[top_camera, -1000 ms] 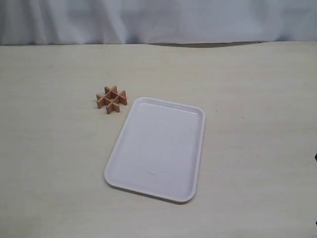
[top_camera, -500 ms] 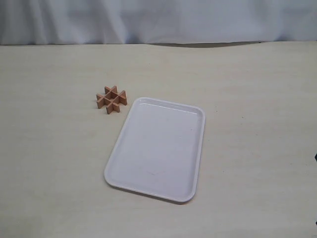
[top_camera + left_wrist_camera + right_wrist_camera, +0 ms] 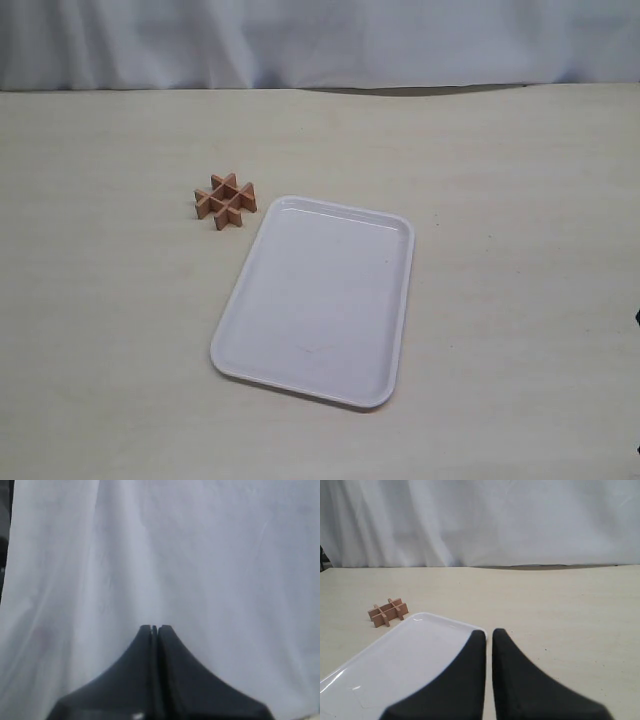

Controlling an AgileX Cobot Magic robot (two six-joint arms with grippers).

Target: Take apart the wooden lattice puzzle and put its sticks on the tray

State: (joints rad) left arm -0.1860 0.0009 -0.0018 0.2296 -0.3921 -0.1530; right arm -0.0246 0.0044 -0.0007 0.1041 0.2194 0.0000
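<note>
- Four sticks [image 3: 238, 203] sit locked together as the wooden lattice puzzle [image 3: 225, 200], flat on the table [image 3: 500, 200] and just beside a corner of the tray [image 3: 315, 300], apart from its rim; nothing is taken apart yet.
- Seen from the right gripper [image 3: 488, 635], the puzzle [image 3: 388, 612] lies well ahead and beyond the tray [image 3: 410, 655], which spreads close before its fingers.
- That gripper's jaws are drawn nearly together with only a slit between, holding nothing; it hangs back from the work, probably at rest before reaching.
- Nothing lies on the tray, ready to receive the pieces.
- Facing only the white cloth [image 3: 200, 555], the left gripper [image 3: 154, 628] has its fingers pressed together and grips nothing; neither puzzle nor tray shows before it.
- My judgement: the puzzle lies on the left arm's side, so both grippers must widen, one to steady the lattice, one to pull.
</note>
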